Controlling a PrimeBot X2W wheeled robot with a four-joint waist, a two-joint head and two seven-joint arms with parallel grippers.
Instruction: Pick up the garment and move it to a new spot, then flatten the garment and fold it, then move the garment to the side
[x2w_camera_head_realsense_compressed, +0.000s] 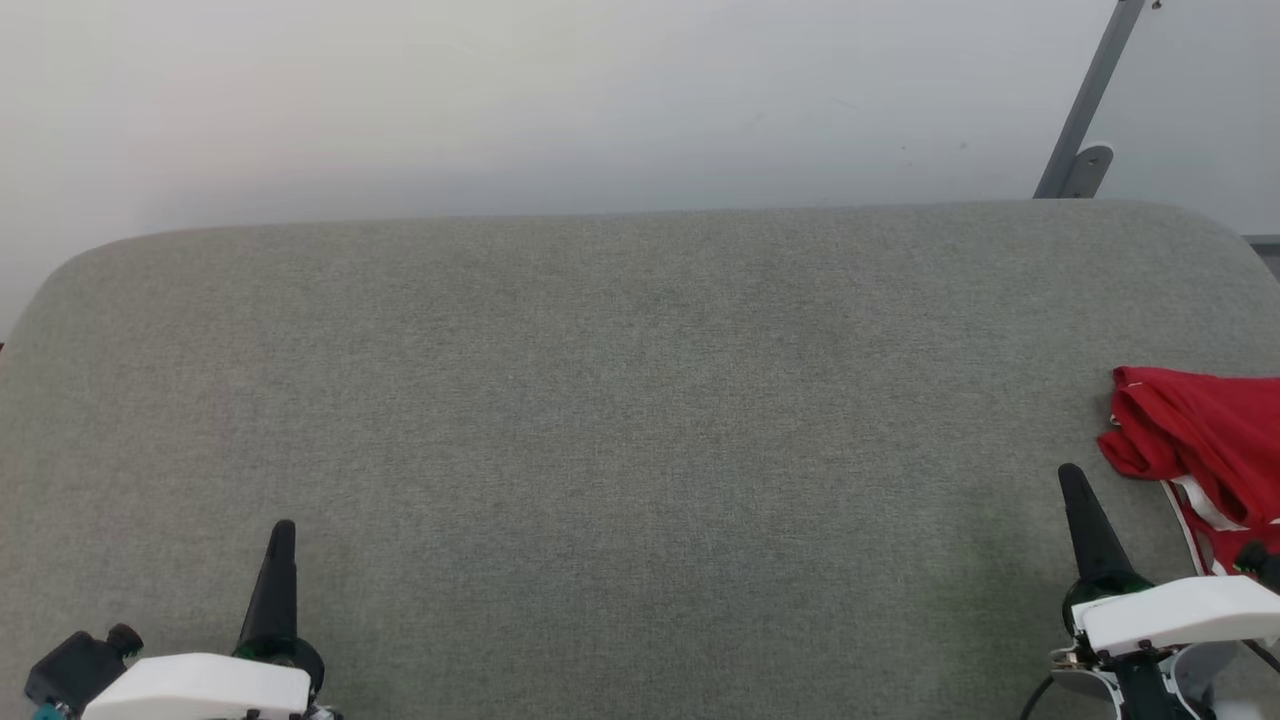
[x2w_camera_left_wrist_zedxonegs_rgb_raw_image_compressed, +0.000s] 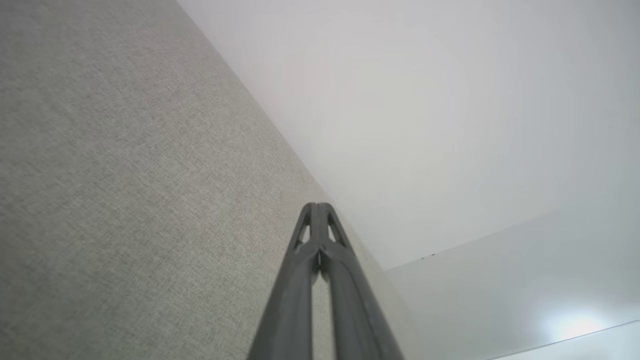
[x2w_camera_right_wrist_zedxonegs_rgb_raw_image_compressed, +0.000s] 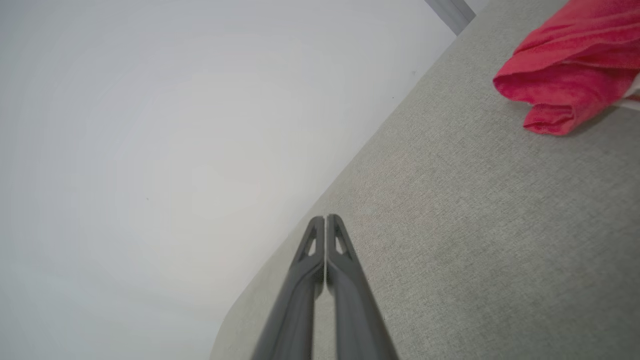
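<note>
Tapered dark right hand (x2w_camera_head_realsense_compressed: 1072, 476) closed, crumpled soft red garment (x2w_camera_head_realsense_compressed: 1200, 440), grey woven surface (x2w_camera_head_realsense_compressed: 640, 400)

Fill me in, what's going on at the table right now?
Nothing is being handled. The garment lies bunched up at the right edge of the grey table, neither flattened nor folded. Both grippers are shut and empty. The left gripper is at the front left. The right gripper is at the front right, just left of the garment and apart from it.
</note>
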